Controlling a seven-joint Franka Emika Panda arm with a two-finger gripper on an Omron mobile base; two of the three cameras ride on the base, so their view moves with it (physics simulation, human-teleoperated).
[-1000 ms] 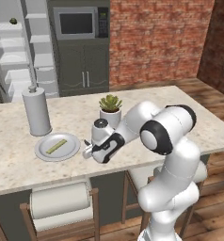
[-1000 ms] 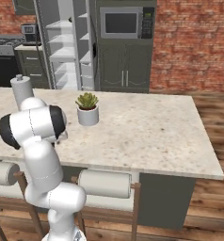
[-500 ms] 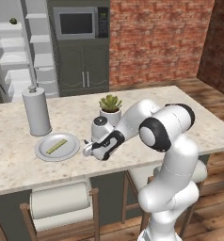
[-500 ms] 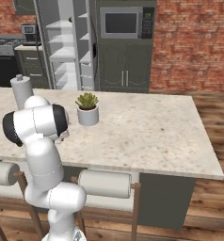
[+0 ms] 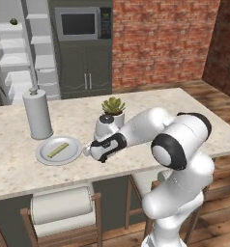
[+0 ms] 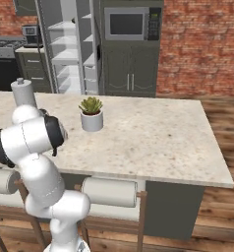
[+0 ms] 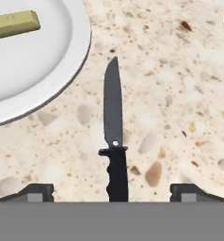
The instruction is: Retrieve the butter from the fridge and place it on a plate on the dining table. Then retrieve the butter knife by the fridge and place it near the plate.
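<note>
Butter knife (image 7: 115, 146) lies flat on the speckled top of the dining table (image 5: 136, 120), black handle toward the hand and dark blade pointing away, its tip close to the rim of the plate (image 7: 62, 70) but not touching it. From the hand's own camera the gripper (image 7: 112, 190) has its two dark fingertips (image 7: 36, 190) spread wide, one on either side of the handle, with bare stone between each tip and the knife, so nothing is clamped. The butter (image 7: 12, 23) rests on the plate as a pale yellow stick. Seen from behind on the left, the plate (image 5: 59, 150) sits near the table's front edge with the butter (image 5: 58, 150) across it, a tall grey canister (image 5: 37, 115) just behind it and a small potted plant (image 5: 113, 110) further along. The white arm reaches low over the table just beside the plate, its gripper (image 5: 95, 153) hidden under the wrist. The fridge (image 6: 72, 47) stands open beyond
</note>
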